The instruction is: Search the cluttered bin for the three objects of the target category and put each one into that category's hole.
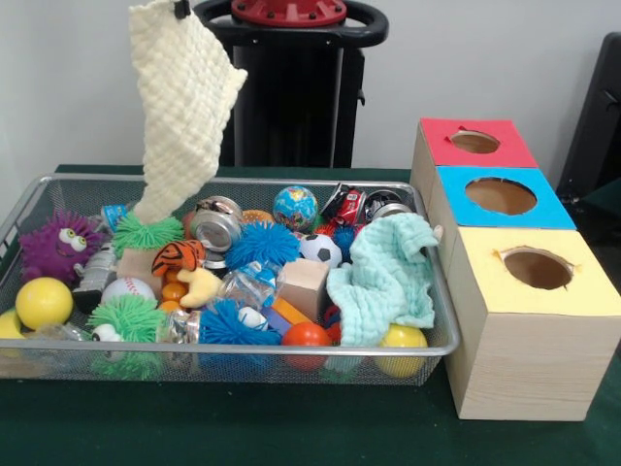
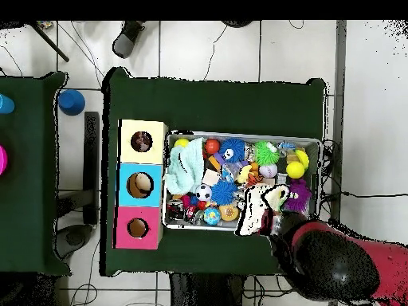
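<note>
My gripper (image 1: 181, 8) shows only as a black tip at the top edge, shut on the corner of a cream waffle cloth (image 1: 179, 107). The cloth hangs down and its lower end touches the toys at the left of the wire bin (image 1: 291, 181). In the overhead view the cream cloth (image 2: 259, 209) lies over the bin's edge (image 2: 239, 133) beside the arm (image 2: 327, 263), which hides the gripper. A mint cloth (image 1: 383, 277) is draped over the bin's right side. Three boxes with holes stand beside the bin: red (image 1: 475, 142), blue (image 1: 501, 196), yellow (image 1: 537, 269).
The bin is packed with spiky rubber balls, a purple fuzzy creature (image 1: 58, 243), a yellow ball (image 1: 43, 303), a baseball (image 1: 127, 288), a soccer ball (image 1: 319, 249), a globe ball (image 1: 295, 208), wooden blocks, cans and toy cars. Green cloth covers the table (image 1: 291, 427).
</note>
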Available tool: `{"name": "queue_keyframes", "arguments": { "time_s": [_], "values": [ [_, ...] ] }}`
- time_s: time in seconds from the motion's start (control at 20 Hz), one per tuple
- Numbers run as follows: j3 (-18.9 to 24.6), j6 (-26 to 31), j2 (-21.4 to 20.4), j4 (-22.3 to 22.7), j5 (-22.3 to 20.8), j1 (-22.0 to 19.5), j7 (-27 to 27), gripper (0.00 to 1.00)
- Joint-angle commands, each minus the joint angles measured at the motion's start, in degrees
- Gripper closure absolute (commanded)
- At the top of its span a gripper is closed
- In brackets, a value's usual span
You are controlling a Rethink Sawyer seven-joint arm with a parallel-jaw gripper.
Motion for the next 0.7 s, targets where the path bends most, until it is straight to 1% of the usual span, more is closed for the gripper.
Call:
{"name": "queue_keyframes", "arguments": {
  "time_s": [0.05, 0.45, 0.7],
  "values": [
    [5.6, 3.9, 1.9, 2.6, -6.2, -3.4, -17.9, 1.0],
    [7.1, 4.5, 4.5, 3.4, -10.1, -7.3, -17.3, 1.0],
    [7.7, 4.7, 6.0, 3.5, -12.8, -8.4, -17.0, 1.0]
  ]
}}
